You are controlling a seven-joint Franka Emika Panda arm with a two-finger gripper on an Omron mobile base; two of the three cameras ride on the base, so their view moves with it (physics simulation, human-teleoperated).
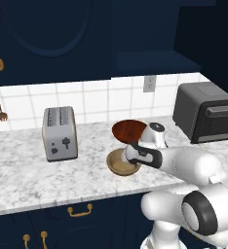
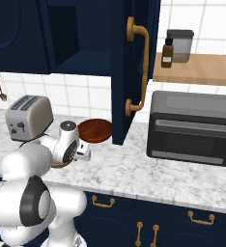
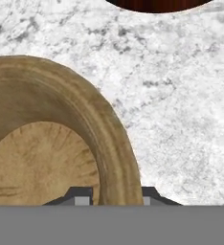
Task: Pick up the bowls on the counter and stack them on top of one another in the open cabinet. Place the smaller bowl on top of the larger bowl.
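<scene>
Bowls sit side by side mid-counter: the smaller bowl [image 3: 42, 143] toward the front edge, the larger bowl [image 1: 129, 131] behind it. The end effector [image 3: 111, 198] straddles the smaller bowl's rim, fingers parted.

Bare counter [image 1: 23, 175] between toaster [image 1: 59, 133] and bowls; toaster oven [image 1: 206, 111] rightward.

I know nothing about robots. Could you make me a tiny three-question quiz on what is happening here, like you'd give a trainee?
1. True or false: the smaller bowl already sits inside the larger bowl.
2. The hand's fingertips straddle: A) the tan bowl's rim, B) the toaster, C) the toaster oven.
3. Fill in: both bowls rest on the ___.

Key: 1 false, they sit side by side; 2 A; 3 counter.
</scene>
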